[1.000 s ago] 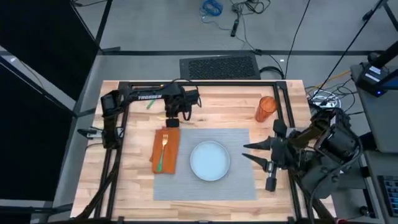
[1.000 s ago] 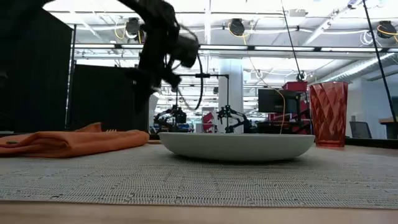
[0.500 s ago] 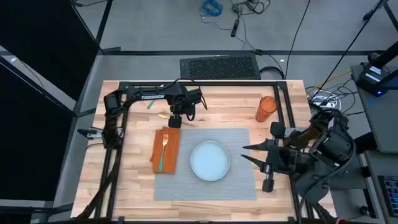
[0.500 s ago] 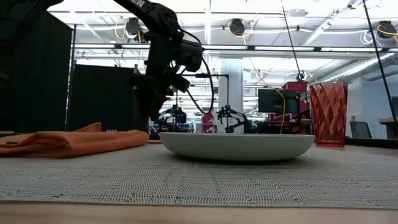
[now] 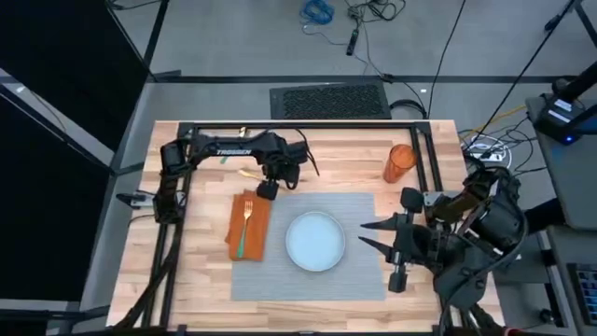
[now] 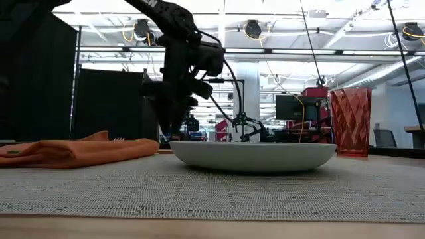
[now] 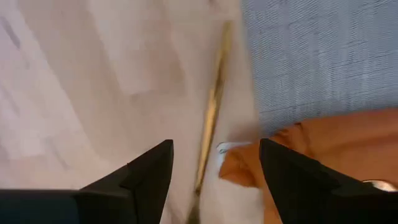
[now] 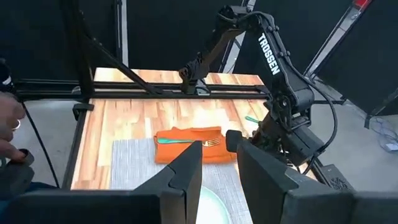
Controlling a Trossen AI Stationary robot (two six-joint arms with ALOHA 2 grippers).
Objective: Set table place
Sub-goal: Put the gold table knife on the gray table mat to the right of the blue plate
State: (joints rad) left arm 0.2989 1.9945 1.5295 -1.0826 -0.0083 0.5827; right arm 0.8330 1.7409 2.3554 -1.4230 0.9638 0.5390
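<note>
The grey placemat point(image 5: 359, 271) lies on the wooden table point(image 5: 201, 280), and the pale round plate point(image 5: 314, 240) sits on the mat's middle. An orange napkin point(image 5: 250, 238) lies over the mat's left edge with a gold fork with a green handle point(image 5: 244, 224) on top. A thin gold utensil point(image 7: 211, 118) lies flat on the wood just beyond the napkin. My left gripper point(image 5: 266, 189) point(image 7: 214, 144) points down over it, open, a finger on either side, touching nothing I can see. My right gripper point(image 5: 364, 234) point(image 8: 219, 146) hovers open at the mat's right edge.
An orange-red faceted cup point(image 5: 398, 163) stands at the table's far right. A small green item point(image 5: 224, 157) lies near the far left. A black metal frame point(image 5: 308, 127) rims the table. A person's hand point(image 8: 9, 124) shows beyond the table's near edge.
My left gripper has gone a little toward the table's right edge and come down toward the wood beyond the napkin, its fingers now pointing down. My right gripper has drifted slightly toward the near edge.
</note>
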